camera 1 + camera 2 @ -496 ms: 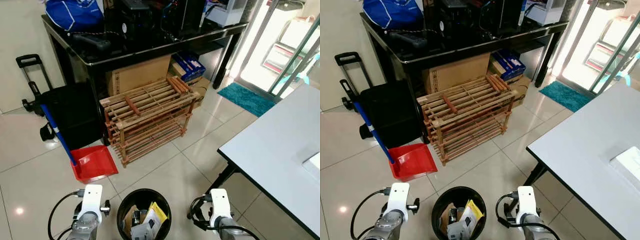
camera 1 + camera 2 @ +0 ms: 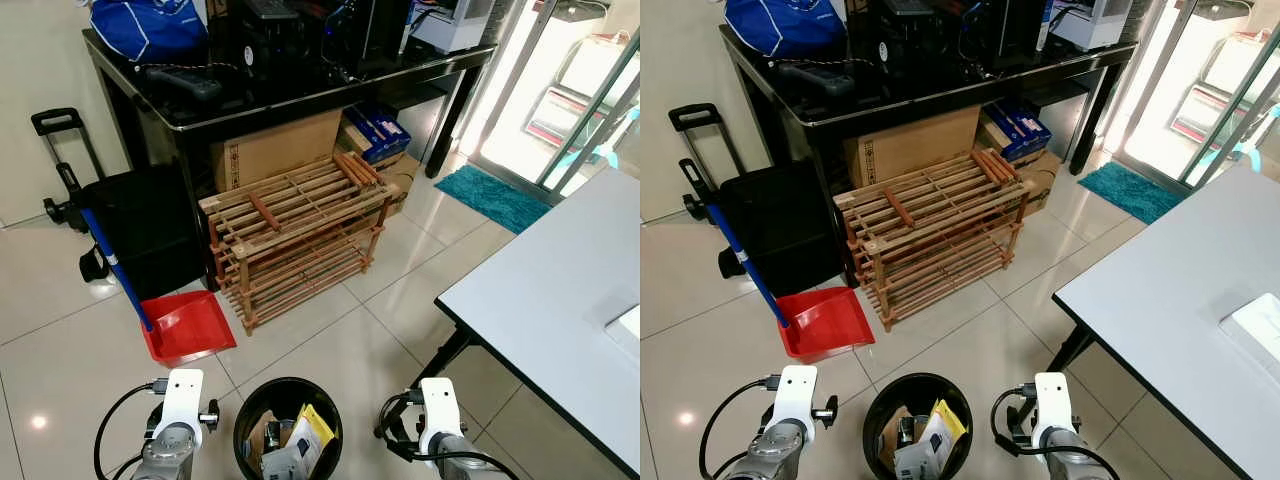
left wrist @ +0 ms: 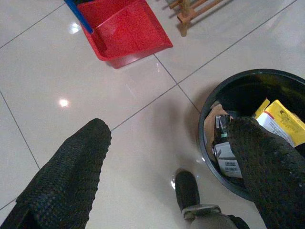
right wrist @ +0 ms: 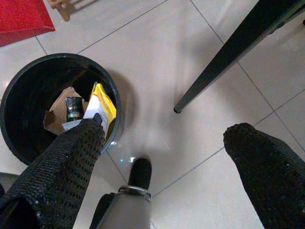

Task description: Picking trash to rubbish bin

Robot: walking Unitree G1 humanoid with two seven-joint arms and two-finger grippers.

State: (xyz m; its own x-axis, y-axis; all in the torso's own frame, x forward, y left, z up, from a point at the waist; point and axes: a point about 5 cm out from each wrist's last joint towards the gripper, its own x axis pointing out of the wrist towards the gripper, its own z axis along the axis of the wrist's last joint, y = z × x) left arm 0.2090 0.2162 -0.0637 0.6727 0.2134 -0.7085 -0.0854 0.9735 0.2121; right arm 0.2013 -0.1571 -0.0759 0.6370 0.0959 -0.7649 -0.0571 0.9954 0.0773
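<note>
Between both open jaws, upright rubbish bin (image 2: 287,425), yellow box (image 4: 104,107) tilted

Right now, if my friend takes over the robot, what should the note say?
Left claw: open, holding nothing, raised beside the bin.
Right claw: open, holding nothing, on the bin's other side.
Black rubbish bin: on the floor between the arms, already holding a yellow box, cardboard and wrappers.
Red dustpan: on the tiles by the wooden rack.
Left to do: no loose trash seen on the floor here; look elsewhere.

floor: glossy cream tiles (image 2: 330,340) | black desk (image 2: 300,95) | wooden rack (image 2: 295,235) | white table (image 2: 560,290) | teal mat (image 2: 490,195)
</note>
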